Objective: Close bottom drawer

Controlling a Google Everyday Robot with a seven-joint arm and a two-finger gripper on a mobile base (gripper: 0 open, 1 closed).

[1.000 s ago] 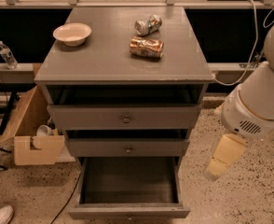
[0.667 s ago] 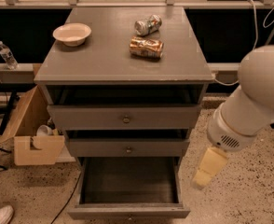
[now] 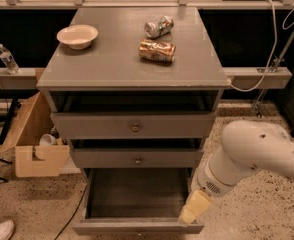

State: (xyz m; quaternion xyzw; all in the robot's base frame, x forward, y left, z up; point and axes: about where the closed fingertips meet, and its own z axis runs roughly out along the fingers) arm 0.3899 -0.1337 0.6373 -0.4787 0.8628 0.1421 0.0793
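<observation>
At the bottom centre of the frame, the bottom drawer, a slim grey-painted wooden front with a dark grey inside, stands pulled well out from the grey wooden cabinet. Its front edge lies near the lower border of the picture. Above it sit the middle drawer and the taller top drawer, each with a small round knob and each a little way out.

At the lower right, the robot's bulky white arm reaches in from the right edge. Its pale yellow gripper points downward over the right front corner of the bottom drawer. I cannot tell whether it touches the drawer; it is open and has hold of nothing that shows.

On the cabinet top, a shallow white bowl rests at the upper left. A crushed silver-green can and a crushed golden-brown can lie near each other at the upper right. An open cardboard box stands on the speckled floor, left of the cabinet.
</observation>
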